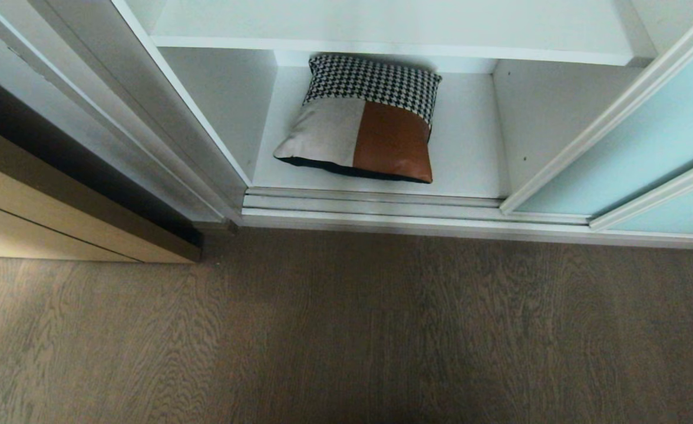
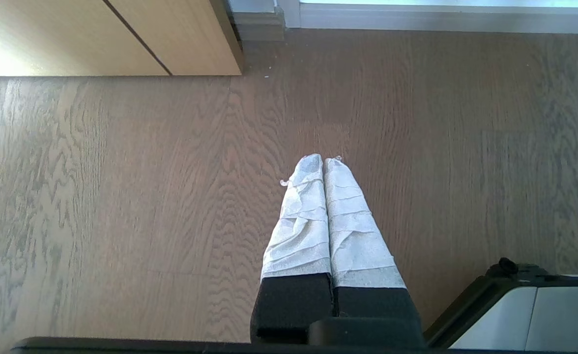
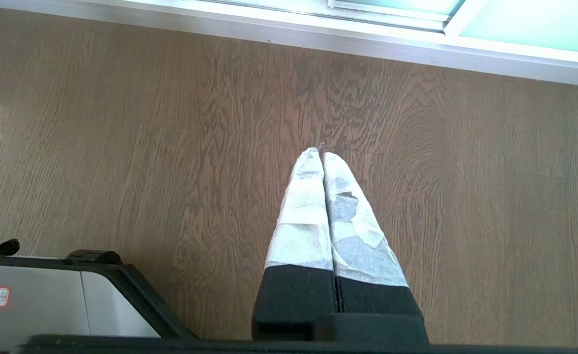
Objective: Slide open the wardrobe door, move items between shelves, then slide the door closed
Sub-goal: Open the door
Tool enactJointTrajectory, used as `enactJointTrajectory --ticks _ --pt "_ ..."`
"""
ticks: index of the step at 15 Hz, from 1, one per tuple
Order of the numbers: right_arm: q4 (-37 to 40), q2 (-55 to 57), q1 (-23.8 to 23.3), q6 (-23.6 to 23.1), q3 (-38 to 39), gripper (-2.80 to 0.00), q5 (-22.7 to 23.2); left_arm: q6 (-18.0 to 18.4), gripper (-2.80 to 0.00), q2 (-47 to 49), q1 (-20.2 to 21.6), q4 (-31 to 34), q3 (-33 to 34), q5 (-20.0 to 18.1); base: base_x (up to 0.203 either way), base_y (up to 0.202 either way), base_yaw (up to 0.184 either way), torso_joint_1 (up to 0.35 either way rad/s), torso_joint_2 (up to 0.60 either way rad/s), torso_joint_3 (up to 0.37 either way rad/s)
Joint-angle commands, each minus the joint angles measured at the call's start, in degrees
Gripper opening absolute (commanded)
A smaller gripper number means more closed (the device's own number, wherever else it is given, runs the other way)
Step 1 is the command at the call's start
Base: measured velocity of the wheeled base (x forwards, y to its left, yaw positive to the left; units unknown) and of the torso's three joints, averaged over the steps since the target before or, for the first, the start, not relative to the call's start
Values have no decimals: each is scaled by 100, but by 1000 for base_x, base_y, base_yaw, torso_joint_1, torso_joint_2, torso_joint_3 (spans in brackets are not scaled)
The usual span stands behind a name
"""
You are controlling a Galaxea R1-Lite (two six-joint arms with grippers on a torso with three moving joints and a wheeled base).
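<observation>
My left gripper and right gripper hang closed and empty over the floor. The sliding wardrobe door stands pushed aside at right; the cushion lies on the bottom shelf. I judge the transfer and the closing remain.
</observation>
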Motion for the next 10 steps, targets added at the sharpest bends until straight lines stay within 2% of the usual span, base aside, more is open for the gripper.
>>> enactJointTrajectory --ticks 1,10 --pt "0 -13 2 -4 0 -280 0 1 -280 20 3 2 0 -1 0 0 0 0 0 0" --pt "5 -13 2 -4 0 -280 0 -31 -280 20 3 2 0 15 0 0 0 0 0 0"
